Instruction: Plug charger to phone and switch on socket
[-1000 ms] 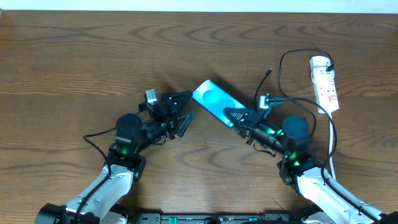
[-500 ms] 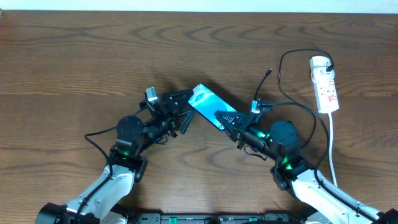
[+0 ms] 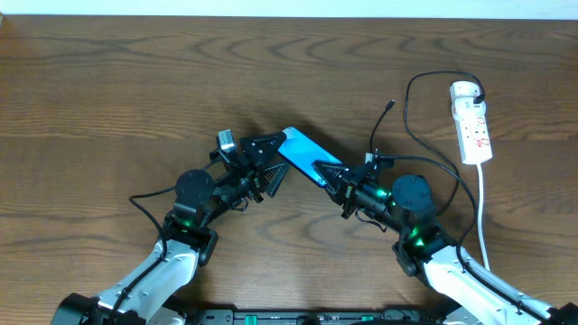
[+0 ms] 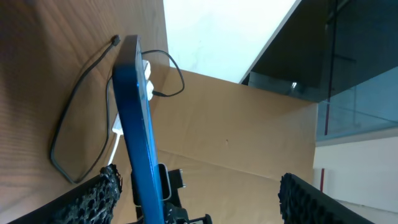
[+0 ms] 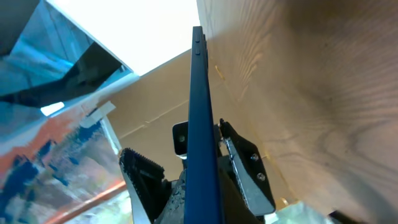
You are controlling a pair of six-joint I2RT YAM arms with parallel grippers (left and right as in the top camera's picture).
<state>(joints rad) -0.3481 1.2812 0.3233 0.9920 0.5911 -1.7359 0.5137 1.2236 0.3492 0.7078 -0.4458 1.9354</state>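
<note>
Near the middle of the brown wooden counter point(image 3: 108, 81), slightly towards its near edge, the slim rectangular phone with black edges and a bright blue-turquoise screen point(image 3: 301, 149) is held up in the air, running diagonally between the two arms. The right gripper point(image 3: 323, 170) is clamped on the phone's near-right end, and in the right wrist view the phone shows edge-on down the centre. The left gripper point(image 3: 280, 153) has its ridged black fingers point(image 4: 93, 196) spread wide around the phone's far-left end, one finger just beside it. Towards the far right corner lies the narrow white power strip with small red marks point(image 3: 473, 126), its white cord point(image 3: 483, 208) trailing to the near edge. The thin black charger cable point(image 3: 405, 113) loops from the strip, its small plug tip point(image 3: 391, 105) lying on the wood apart from the phone.
</note>
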